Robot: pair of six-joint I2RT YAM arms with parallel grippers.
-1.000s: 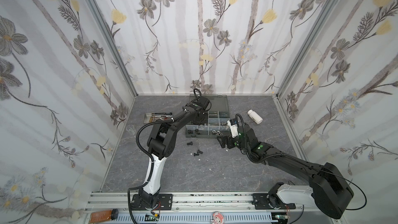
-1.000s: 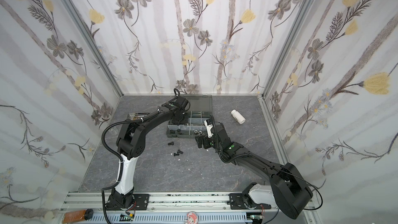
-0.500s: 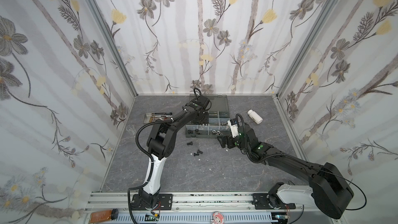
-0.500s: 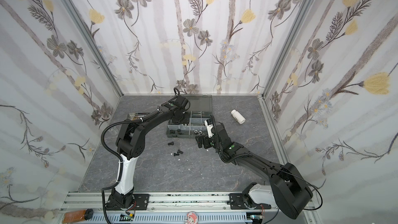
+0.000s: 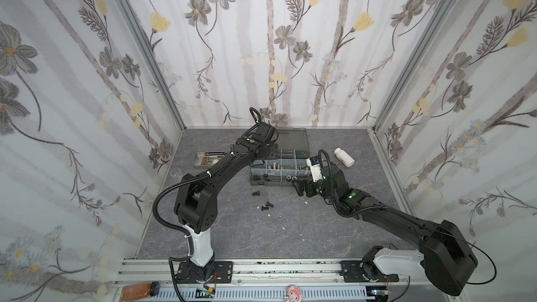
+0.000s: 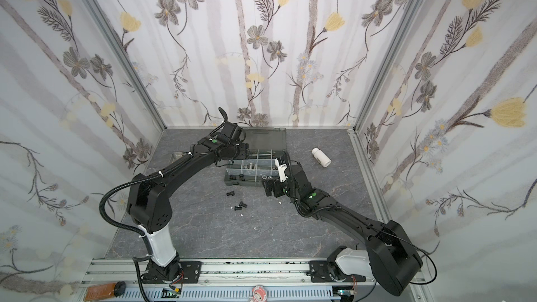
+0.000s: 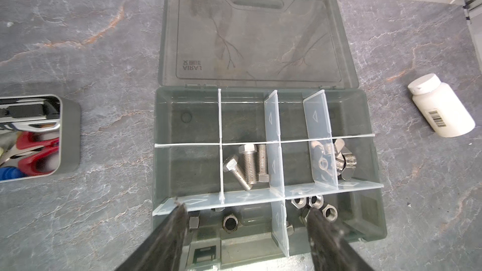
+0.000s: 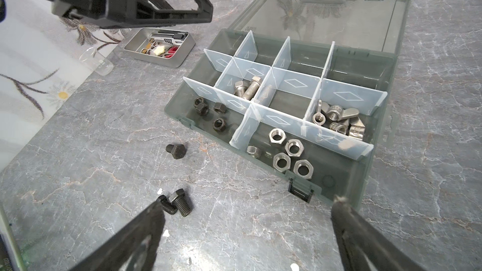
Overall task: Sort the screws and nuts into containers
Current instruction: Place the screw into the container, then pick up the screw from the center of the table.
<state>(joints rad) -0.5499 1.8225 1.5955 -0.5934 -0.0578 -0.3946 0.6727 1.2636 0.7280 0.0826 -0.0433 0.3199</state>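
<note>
The dark grey organizer box (image 5: 279,180) lies open, and its containers (image 7: 193,162) are split by pale dividers. My left gripper (image 7: 246,211) hangs open over the front-left compartment, where black nuts (image 7: 230,224) lie; nothing is between its fingers. Other compartments hold silver hex screws (image 8: 247,88), silver nuts (image 8: 289,152) and wing nuts (image 8: 336,121). Three black screws lie loose on the table in front of the box: one alone (image 8: 177,150) and a pair (image 8: 180,204). My right gripper (image 8: 249,207) is open and empty just above the table, with the pair beside one fingertip (image 8: 156,215).
A shallow steel tray (image 5: 197,162) with tools sits left of the box. A white bottle (image 5: 344,157) lies on its side to the right. A small clear cup (image 8: 96,59) lies near the left wall. White scraps (image 5: 268,215) dot the table.
My left gripper has opened over the box. The left arm has moved, the right arm stays about where it was, and the right gripper stays open.
</note>
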